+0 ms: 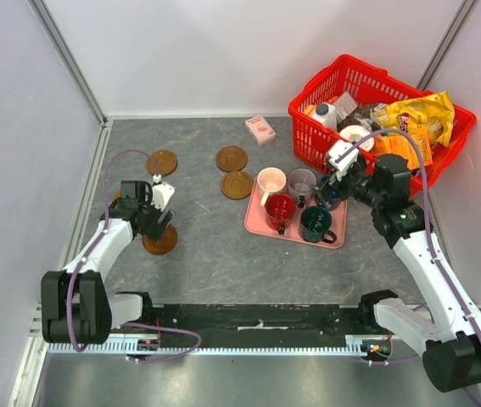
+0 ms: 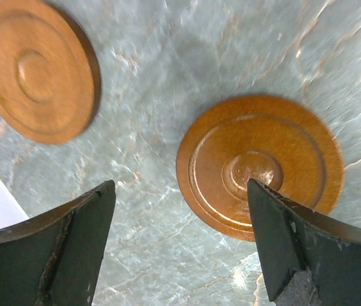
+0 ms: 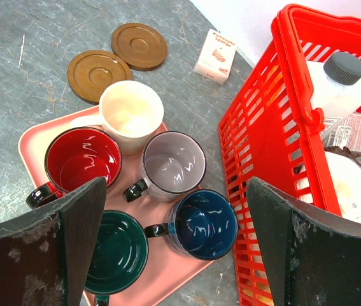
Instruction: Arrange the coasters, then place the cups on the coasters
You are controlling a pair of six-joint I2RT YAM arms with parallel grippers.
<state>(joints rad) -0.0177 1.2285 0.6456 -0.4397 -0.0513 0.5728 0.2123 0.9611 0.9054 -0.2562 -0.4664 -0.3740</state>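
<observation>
Brown coasters lie on the grey table: one at the back left (image 1: 162, 161), two near the tray (image 1: 232, 158) (image 1: 237, 184), and one (image 1: 160, 241) under my left gripper (image 1: 157, 222). In the left wrist view that coaster (image 2: 260, 162) sits below the open jaws, partly behind the right finger (image 2: 295, 242); another coaster (image 2: 37, 67) lies apart from it. The pink tray (image 1: 338, 239) holds the cream (image 1: 270, 181), grey (image 1: 301, 181), red (image 1: 279, 209) and green (image 1: 316, 222) cups. My right gripper (image 3: 177, 191) hangs open above the navy cup (image 3: 202, 223), holding nothing.
A red basket (image 1: 308, 114) full of goods stands right of the tray, its wall (image 3: 256, 127) close to my right finger. A small pink and white box (image 1: 260, 129) lies behind the coasters. White walls close in the table at the back and left.
</observation>
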